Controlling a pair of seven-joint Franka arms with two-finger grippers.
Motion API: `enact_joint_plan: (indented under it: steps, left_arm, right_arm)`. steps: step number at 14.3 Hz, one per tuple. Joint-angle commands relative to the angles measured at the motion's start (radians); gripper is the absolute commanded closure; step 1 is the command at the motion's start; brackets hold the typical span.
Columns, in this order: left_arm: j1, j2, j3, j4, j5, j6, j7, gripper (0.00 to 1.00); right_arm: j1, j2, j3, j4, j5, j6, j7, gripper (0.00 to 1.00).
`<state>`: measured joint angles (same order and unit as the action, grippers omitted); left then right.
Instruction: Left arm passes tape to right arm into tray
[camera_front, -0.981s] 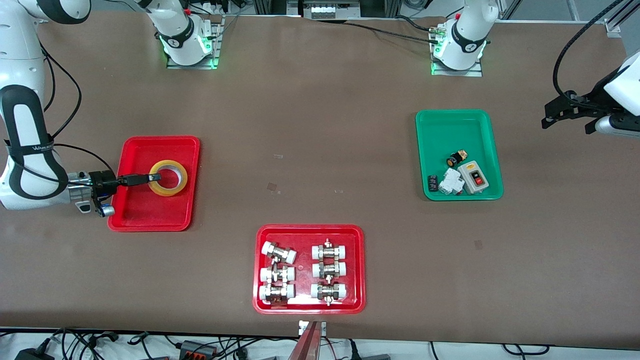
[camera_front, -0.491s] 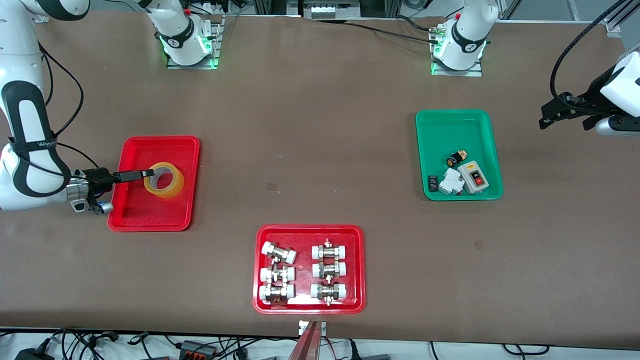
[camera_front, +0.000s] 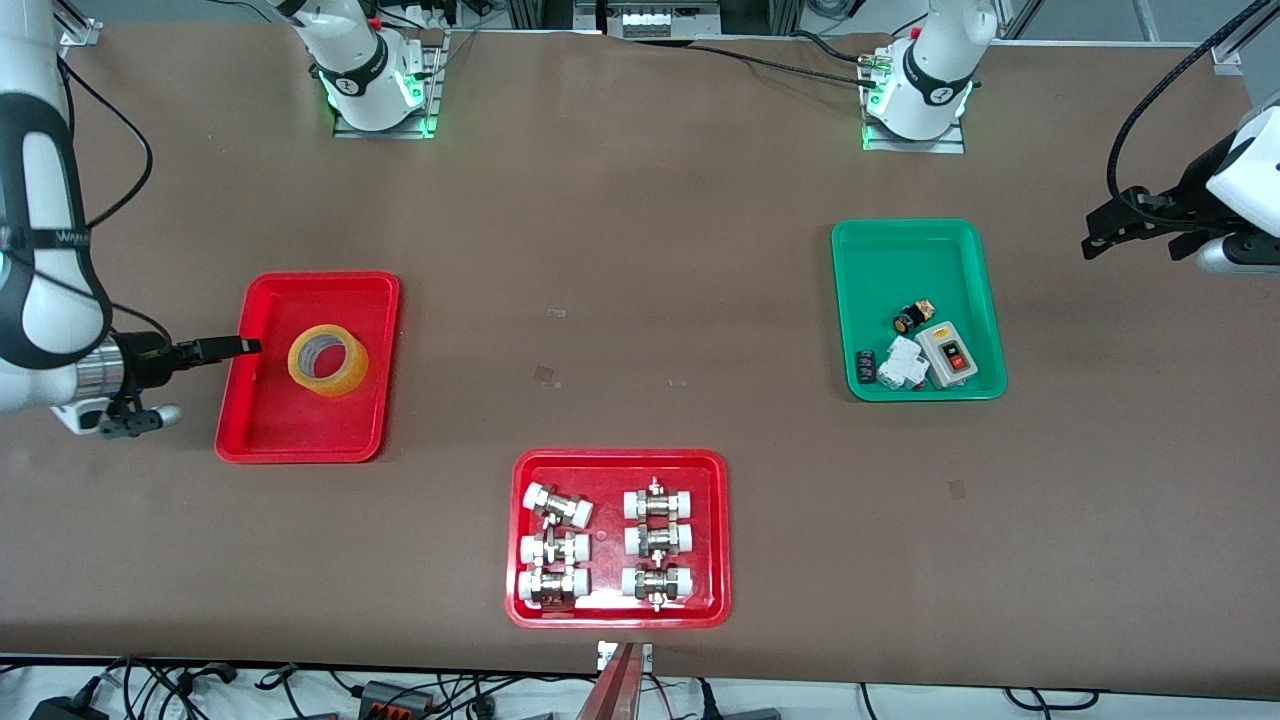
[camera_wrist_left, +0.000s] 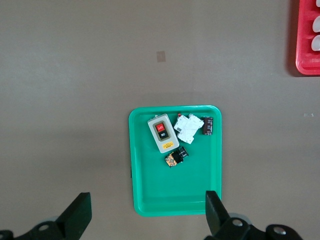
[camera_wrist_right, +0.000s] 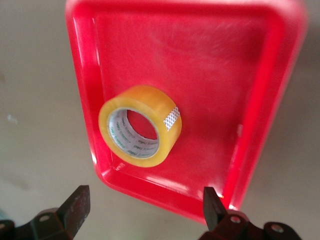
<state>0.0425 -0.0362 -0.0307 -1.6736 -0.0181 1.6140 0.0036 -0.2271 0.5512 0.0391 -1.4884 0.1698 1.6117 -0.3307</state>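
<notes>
The yellow tape roll (camera_front: 327, 359) lies flat in the plain red tray (camera_front: 300, 425) at the right arm's end of the table; it also shows in the right wrist view (camera_wrist_right: 140, 126) inside the tray (camera_wrist_right: 270, 75). My right gripper (camera_front: 235, 347) is open and empty, above the tray's outer rim, apart from the tape; in its wrist view (camera_wrist_right: 145, 207) the fingers straddle the rim. My left gripper (camera_front: 1110, 240) is open and empty, raised past the green tray at the left arm's end; its wrist view (camera_wrist_left: 145, 212) looks down on that tray.
A green tray (camera_front: 955, 240) holds a switch box (camera_front: 946, 352) and small electrical parts; it also shows in the left wrist view (camera_wrist_left: 150, 200). A red tray (camera_front: 720, 530) with several pipe fittings lies nearest the front camera.
My right gripper let go of the tape and drew back out of the tray toward its outer rim. The tape settled in the tray. The left arm barely moved.
</notes>
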Motion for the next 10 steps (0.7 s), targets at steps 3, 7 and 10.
enact_joint_plan:
  steps: [3, 7, 10]
  left_arm:
    - [-0.010, 0.018, -0.015, 0.049, 0.010, -0.025, -0.020, 0.00]
    - [-0.010, 0.018, -0.015, 0.049, 0.009, -0.026, -0.022, 0.00]
    - [-0.010, 0.018, -0.015, 0.049, 0.009, -0.028, -0.022, 0.00]
  right_arm:
    - [0.144, -0.148, 0.004, 0.069, -0.148, -0.091, 0.332, 0.00]
    - [0.169, -0.208, 0.005, 0.141, -0.173, -0.107, 0.369, 0.00]
    - [0.167, -0.208, 0.004, 0.211, -0.174, -0.099, 0.371, 0.00]
